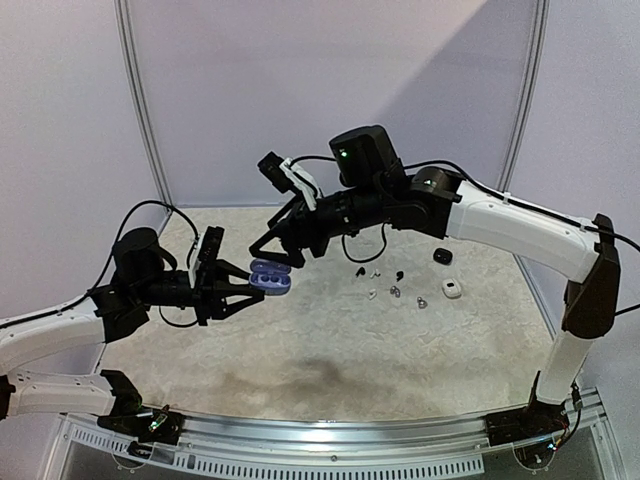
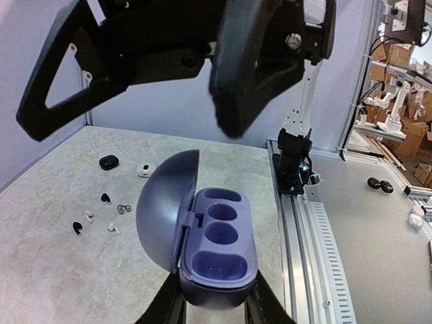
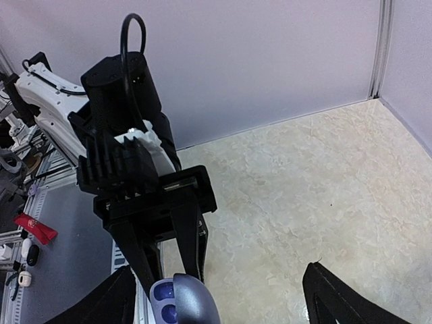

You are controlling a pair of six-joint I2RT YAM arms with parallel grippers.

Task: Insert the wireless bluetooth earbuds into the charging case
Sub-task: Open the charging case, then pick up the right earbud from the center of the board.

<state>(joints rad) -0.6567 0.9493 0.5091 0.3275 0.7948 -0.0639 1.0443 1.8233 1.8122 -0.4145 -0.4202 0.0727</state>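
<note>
My left gripper [image 1: 240,285] is shut on the base of an open purple charging case [image 2: 219,236], held above the table with its lid [image 2: 165,209] swung up at the back. All the wells in the case are empty. My right gripper [image 1: 275,250] hovers just above the case, open wide and holding nothing; in its own view its fingers [image 3: 115,304] straddle the case [image 3: 182,304]. Several tiny earbuds [image 1: 395,291], black, white and silvery, lie loose on the table to the right, also seen as earbuds [image 2: 106,198] in the left wrist view.
A small black case [image 1: 442,256] and a small white case [image 1: 452,289] sit on the table beyond the earbuds. The table's metal front rail [image 2: 304,223] runs along the near edge. Purple walls close the back and sides.
</note>
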